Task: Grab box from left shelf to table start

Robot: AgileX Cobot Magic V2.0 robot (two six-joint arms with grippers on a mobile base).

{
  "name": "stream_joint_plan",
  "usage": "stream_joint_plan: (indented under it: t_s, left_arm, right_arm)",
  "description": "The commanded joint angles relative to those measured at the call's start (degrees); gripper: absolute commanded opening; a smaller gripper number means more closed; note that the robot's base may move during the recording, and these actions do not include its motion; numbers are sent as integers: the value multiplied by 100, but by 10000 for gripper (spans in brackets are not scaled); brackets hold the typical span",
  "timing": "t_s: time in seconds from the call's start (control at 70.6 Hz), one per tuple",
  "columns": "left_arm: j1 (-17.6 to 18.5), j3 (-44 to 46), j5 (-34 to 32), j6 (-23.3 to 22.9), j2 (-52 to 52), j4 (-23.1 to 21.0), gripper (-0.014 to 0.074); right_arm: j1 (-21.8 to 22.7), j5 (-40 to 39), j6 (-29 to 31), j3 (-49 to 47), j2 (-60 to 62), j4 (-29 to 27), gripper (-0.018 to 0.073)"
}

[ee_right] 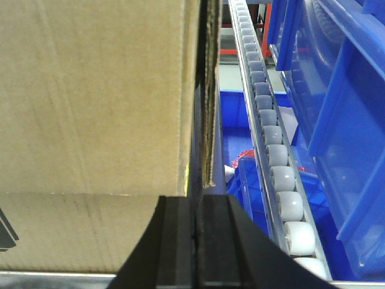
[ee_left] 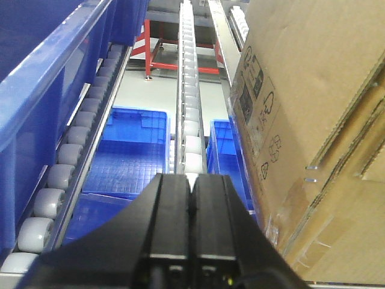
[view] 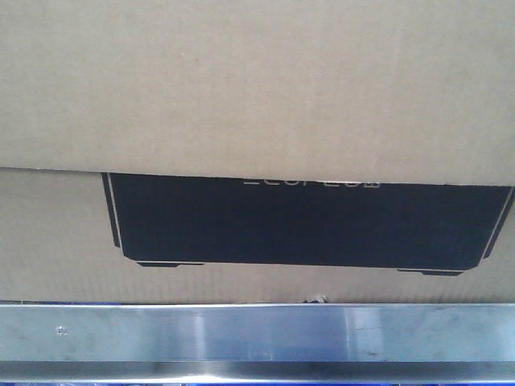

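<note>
**Item 1.** Large brown corrugated cardboard box (view: 257, 80), with a black printed panel (view: 306, 225) with clipped corners and pale lettering. It is sitting on the shelf and filling the front view, directly behind the rail.

**Item 2.** Left shelf, with a shiny brushed silver metal front rail (view: 257, 334) carrying a small rivet (view: 59, 330). The rail is running across the bottom of the front view, with blue showing around it.

**Item 3.** Left gripper (ee_left: 191, 180), black. Its fingers are pressing fully together and holding nothing. It is hanging just beside the box's printed side, apart from it, over a grey roller track (ee_left: 189, 90) and blue plastic bins (ee_left: 129, 150).

**Item 4.** Right gripper (ee_right: 195, 201), black. Its fingers are lying narrowly together, with the tips meeting the box's corrugated corner edge. Whether any cardboard is being pinched cannot be told. A second roller track (ee_right: 274, 150) and a blue bin (ee_right: 349, 120) are lying to its right.
</note>
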State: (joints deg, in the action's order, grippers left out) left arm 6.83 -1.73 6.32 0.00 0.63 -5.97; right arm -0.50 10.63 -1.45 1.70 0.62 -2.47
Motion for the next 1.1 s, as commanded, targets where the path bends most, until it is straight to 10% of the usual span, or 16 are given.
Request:
stream_joint_plan:
  t_s: [0.0, 0.581, 0.892, 1.09]
  left_arm:
    - [34, 6, -513, -40, 74, -46, -102]
    - [34, 6, -785, -40, 74, -46, -102]
    - [34, 145, -1969, -40, 74, -635, -102]
    - [34, 1093, -1372, -40, -24, -494, -102]
  right_arm:
    - [-9, -460, -1, -98, 77, 23, 57]
    - [-9, -498, -1, -103, 77, 23, 57]
    - [3, -985, 4, -103, 77, 23, 57]
    - [3, -1170, 4, -103, 77, 23, 57]
